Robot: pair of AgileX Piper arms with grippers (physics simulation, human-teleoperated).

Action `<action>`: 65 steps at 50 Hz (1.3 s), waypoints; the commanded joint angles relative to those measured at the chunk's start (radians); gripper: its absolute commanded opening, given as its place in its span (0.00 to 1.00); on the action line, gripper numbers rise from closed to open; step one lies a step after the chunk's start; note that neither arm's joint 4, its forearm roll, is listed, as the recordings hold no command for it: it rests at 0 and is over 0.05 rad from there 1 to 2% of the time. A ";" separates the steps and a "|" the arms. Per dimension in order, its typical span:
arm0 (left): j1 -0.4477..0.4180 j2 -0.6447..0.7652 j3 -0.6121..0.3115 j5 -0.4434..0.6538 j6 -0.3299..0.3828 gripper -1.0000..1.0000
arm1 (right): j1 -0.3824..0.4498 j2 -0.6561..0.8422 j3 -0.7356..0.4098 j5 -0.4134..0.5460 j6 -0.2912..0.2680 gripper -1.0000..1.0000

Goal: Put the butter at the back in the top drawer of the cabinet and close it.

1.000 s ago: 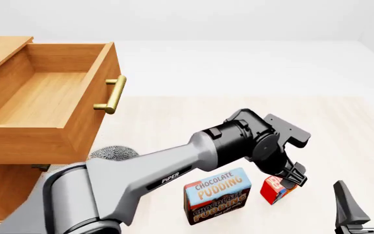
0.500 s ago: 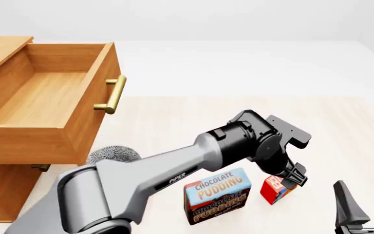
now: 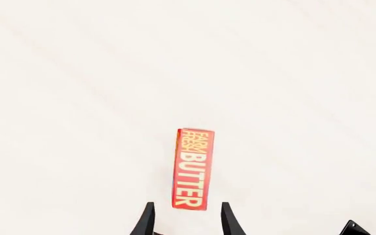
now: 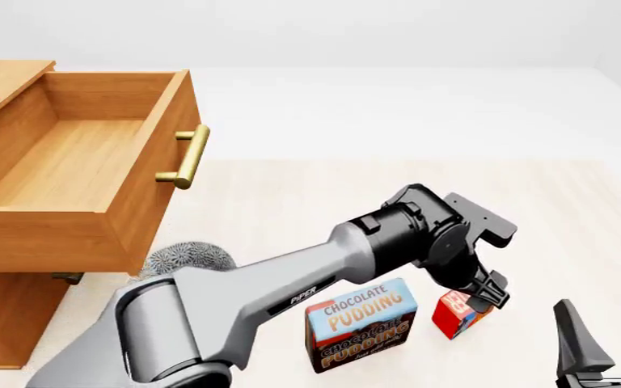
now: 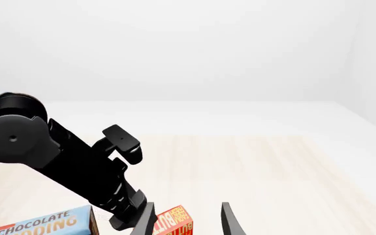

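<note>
- While the left gripper [image 4: 487,292] hangs right above the butter [image 4: 458,314], the job in hand looks like grabbing that little red box.
- Its two fingers [image 3: 147,219] are spread apart, one on each side of the near end of the butter, and I cannot see them touching it.
- To do it well, the gripper should go down so the fingers pass both long sides evenly, then squeeze the thin way across the box.
- It should stay away from the pudding box [image 4: 361,324], which stands just left of the butter on the table [image 4: 289,202].
- The butter sits near the front right part of the table, far from the top drawer [image 4: 84,174], which is pulled wide open on the cabinet [image 4: 3,311] at the left.
- From the left wrist camera, the butter's long side runs straight out along the fingers, so the grip lines up nicely.
- The right gripper [image 4: 604,343] waits open at the near right, holding nothing.
</note>
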 commanded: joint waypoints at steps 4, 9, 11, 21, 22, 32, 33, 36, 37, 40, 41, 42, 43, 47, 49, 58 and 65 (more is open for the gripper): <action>0.005 0.029 -0.021 0.004 0.006 1.00 | 0.000 0.000 0.000 0.000 0.000 1.00; 0.005 0.034 -0.028 0.006 0.005 1.00 | 0.000 0.000 0.000 0.000 0.000 1.00; 0.004 0.039 -0.032 0.006 0.005 1.00 | 0.000 0.000 0.000 0.000 0.000 1.00; 0.004 0.066 -0.058 0.013 0.003 1.00 | 0.000 0.000 0.000 0.000 0.000 1.00; 0.003 0.069 -0.062 0.015 0.003 1.00 | 0.000 0.000 0.000 0.000 0.000 1.00; 0.004 0.087 -0.084 0.023 0.007 1.00 | 0.000 0.000 0.000 0.000 0.000 1.00; 0.004 0.088 -0.084 0.022 0.007 1.00 | 0.000 0.000 0.000 0.000 0.000 1.00; 0.006 0.090 -0.070 0.015 0.012 1.00 | 0.000 0.000 0.000 0.000 0.000 1.00; 0.006 0.089 -0.069 0.014 0.012 1.00 | 0.000 0.000 0.000 0.000 0.000 1.00; 0.008 0.094 -0.063 0.010 0.015 1.00 | 0.000 0.000 0.000 0.000 0.000 1.00; 0.008 0.096 -0.067 0.012 0.016 1.00 | 0.000 0.000 0.000 0.000 0.000 1.00; 0.007 0.098 -0.072 0.015 0.016 1.00 | 0.000 0.000 0.000 0.000 0.000 1.00; 0.007 0.099 -0.076 0.017 0.017 1.00 | 0.000 0.000 0.000 0.000 0.000 1.00; 0.006 0.106 -0.085 0.021 0.018 1.00 | 0.000 0.000 0.000 0.000 0.000 1.00; 0.006 0.109 -0.087 0.021 0.018 1.00 | 0.000 0.000 0.000 0.000 0.000 1.00; 0.001 0.120 -0.090 0.020 0.014 1.00 | 0.000 0.000 0.000 0.000 0.000 1.00; -0.002 0.127 -0.096 0.022 0.014 1.00 | 0.000 0.000 0.000 0.000 0.000 1.00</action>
